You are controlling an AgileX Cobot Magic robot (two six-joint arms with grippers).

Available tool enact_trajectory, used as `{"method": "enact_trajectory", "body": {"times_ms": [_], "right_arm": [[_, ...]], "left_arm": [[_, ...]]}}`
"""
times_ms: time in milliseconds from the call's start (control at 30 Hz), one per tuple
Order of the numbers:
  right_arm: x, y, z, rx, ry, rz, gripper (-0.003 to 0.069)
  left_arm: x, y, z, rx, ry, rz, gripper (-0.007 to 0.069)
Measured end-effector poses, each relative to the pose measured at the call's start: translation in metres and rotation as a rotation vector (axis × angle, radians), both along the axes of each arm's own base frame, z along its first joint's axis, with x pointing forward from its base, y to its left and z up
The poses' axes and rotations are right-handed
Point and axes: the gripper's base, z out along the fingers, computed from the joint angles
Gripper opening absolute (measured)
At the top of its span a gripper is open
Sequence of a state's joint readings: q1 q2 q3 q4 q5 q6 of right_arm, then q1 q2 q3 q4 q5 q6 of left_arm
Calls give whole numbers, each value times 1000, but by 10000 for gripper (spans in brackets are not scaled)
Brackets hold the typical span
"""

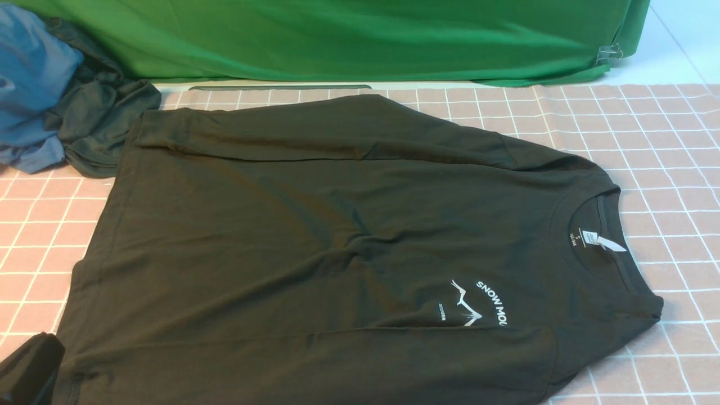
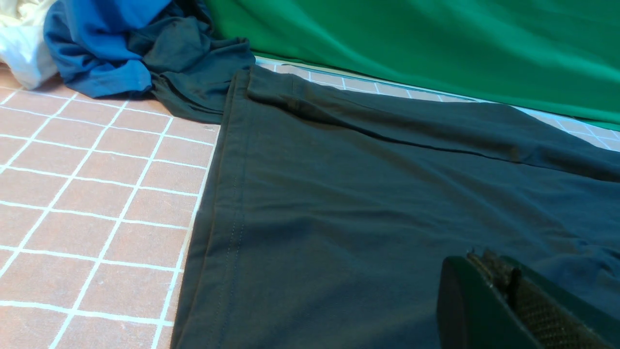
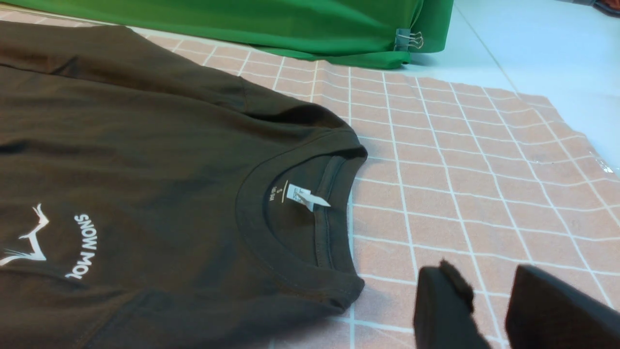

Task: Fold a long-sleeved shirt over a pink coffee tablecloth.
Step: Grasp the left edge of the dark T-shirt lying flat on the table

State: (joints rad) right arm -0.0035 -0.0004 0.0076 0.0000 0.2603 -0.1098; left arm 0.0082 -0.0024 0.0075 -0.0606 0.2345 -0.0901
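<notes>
Pink gridded tablecloth (image 1: 664,140): black long-sleeved shirt (image 1: 337,225) spread flat, sleeves seemingly folded in.
Left fingers (image 2: 484,305) shut, right fingers (image 3: 443,310) parted, both empty; hem (image 1: 95,236) at frame left is to be gripped.

Shirt (image 1: 315,236): matt black knit cloth, soft, creased. Tablecloth (image 1: 664,140): matt pink cloth, slightly fuzzy. Green cloth (image 1: 360,39): smooth, faint sheen. Clip (image 1: 610,53): shiny metal.

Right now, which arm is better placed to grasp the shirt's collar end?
Probably right. The right gripper is open over the pink tablecloth, beside the shirt collar; the left gripper is shut, at the hem end.
</notes>
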Motion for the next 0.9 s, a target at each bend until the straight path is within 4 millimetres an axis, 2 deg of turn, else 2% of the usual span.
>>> {"method": "enact_trajectory", "body": {"times_ms": [900], "right_arm": [[0,0,0,0,0,0,247]], "left_arm": [[1,1,8,36,-93,7,15]]}}
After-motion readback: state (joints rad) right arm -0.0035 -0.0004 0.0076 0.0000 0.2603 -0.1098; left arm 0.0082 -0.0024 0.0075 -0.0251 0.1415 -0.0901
